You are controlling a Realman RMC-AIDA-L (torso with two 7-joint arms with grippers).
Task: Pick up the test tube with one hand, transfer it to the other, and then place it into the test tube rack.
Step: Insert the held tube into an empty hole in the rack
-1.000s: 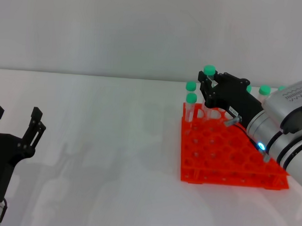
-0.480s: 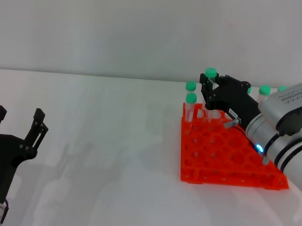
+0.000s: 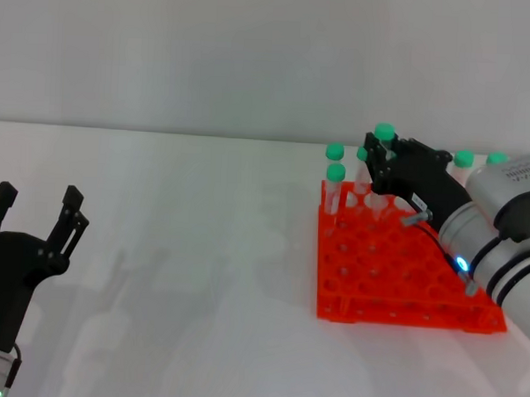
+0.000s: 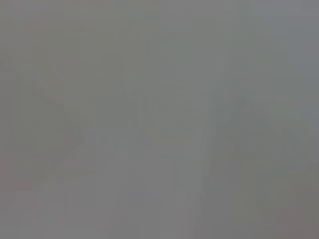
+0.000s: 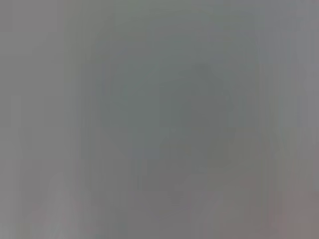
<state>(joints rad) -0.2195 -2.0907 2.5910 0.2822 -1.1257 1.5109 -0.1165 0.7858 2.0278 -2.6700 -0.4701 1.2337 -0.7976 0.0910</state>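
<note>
A: Starting at the left, what is the left gripper [image 3: 36,208] doing?

B: It hangs well above the bare white counter [image 3: 191,274] with its fingers spread and nothing between them, well apart from the rack. I judge its part of the job is over.

A: And across on the right?

B: The right gripper [image 3: 378,159] reaches over the far row of the test tube rack [image 3: 394,274]. A green cap sits right at its fingertips, so that looks like the test tube [image 3: 384,135] (though it looks just like its neighbours).

A: Is the tube seated in a hole?

B: Not yet, it seems. The black fingers cover its body, and they clasp it. Lowering and releasing remain.

A: Anything else unclear?

B: The other capped tubes [image 3: 336,173] stand along the rack's far edge, some partly behind the arm. Both wrist views show only a flat grey blur.
</note>
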